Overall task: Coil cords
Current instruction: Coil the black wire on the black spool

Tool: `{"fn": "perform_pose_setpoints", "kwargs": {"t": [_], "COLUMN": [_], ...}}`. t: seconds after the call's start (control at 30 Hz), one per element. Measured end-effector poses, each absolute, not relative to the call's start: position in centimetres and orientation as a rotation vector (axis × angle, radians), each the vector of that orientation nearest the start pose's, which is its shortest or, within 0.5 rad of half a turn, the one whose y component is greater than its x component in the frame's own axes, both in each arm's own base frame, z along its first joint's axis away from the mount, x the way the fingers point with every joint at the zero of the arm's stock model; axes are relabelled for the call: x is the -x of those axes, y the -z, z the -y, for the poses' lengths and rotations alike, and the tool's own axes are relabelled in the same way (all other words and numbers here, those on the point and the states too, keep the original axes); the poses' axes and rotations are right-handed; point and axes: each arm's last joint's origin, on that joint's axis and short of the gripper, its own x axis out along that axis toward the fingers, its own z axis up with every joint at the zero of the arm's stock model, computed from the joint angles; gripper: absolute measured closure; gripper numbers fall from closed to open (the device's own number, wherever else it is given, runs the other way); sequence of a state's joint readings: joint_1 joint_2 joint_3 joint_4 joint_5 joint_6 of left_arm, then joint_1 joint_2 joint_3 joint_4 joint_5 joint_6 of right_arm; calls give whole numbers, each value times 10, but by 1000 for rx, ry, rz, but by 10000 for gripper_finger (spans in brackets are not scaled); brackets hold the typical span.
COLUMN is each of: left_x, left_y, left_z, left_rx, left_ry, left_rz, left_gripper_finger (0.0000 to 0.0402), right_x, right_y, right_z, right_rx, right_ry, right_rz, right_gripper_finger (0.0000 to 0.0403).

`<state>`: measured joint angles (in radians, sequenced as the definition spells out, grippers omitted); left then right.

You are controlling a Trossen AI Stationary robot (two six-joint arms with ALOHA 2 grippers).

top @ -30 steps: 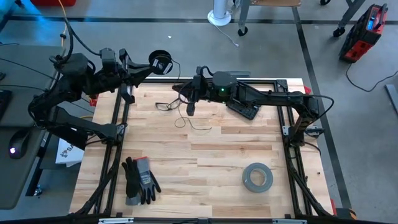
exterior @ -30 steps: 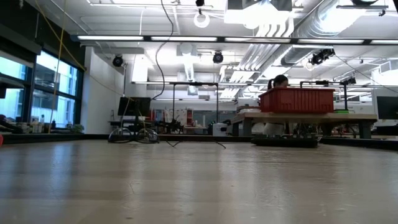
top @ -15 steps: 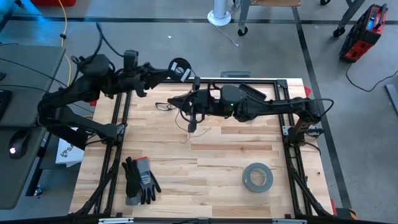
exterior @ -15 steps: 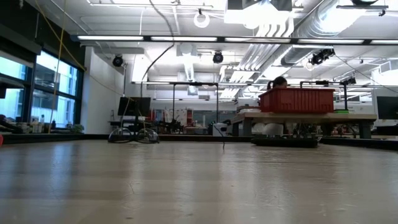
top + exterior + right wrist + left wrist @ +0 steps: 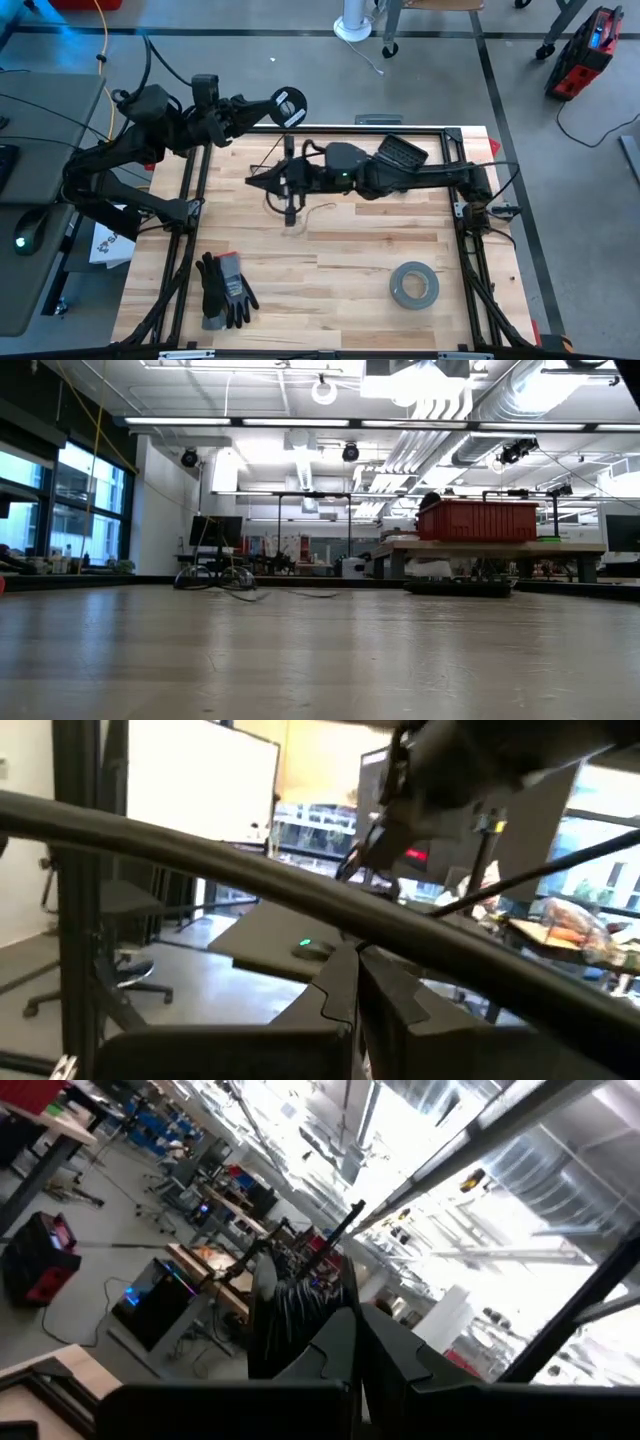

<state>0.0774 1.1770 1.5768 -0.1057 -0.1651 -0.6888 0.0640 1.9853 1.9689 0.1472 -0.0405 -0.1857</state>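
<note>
Left claw (image 5: 268, 108) raised over the counter's far edge, pinched tight on small round black spool (image 5: 289, 107); spool held off the pale wooden slat counter (image 5: 340, 270), its flat face toward the overhead camera. Right claw (image 5: 258, 180) reaching across toward the left half of the counter, fingers fully together, apparently nipping the long, very thin dark cord (image 5: 283, 150). Cord running from the spool down to the right claw in straight lines, so seemingly under some tension; loose tail curling on the boards just beside the right claw, around (image 5: 318, 208). In the level view, only thin dark loops visible lying at the counter's far edge (image 5: 250, 595).

Step in hand, as judged: winding cord onto spool. To do well:
- keep light, even tension between the two claws, so turns lie tight and do not spring off
- guide cord into the spool's groove, not over its rim
- feed slack gradually; avoid dragging the tail into a knot
- keep spool steady.

Elsewhere: grey tape roll (image 5: 413, 285) and dark work gloves (image 5: 224, 290) on the near boards, well apart from the work.
</note>
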Motion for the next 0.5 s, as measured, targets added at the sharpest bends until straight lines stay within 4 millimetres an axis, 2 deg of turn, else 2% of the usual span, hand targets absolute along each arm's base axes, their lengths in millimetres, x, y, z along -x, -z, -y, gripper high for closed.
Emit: {"fn": "perform_pose_setpoints", "kwargs": {"t": [0.13,0.33,0.5], "left_x": [-212,-211,-203], "left_y": [-526,-526,-530], "left_z": [-21,-19,-18], "left_rx": [711,679,645], "left_ry": [-117,-88,-79], "left_rz": [366,347,358], "left_gripper_finger": [400,400,400], "right_x": [-479,-475,-473], "right_y": [-407,-418,-420], "right_z": [-32,-32,-29], "right_rx": [178,155,94], "right_ry": [-114,-77,-59], "right_rz": [88,100,90], "right_gripper_finger": [403,399,351]}}
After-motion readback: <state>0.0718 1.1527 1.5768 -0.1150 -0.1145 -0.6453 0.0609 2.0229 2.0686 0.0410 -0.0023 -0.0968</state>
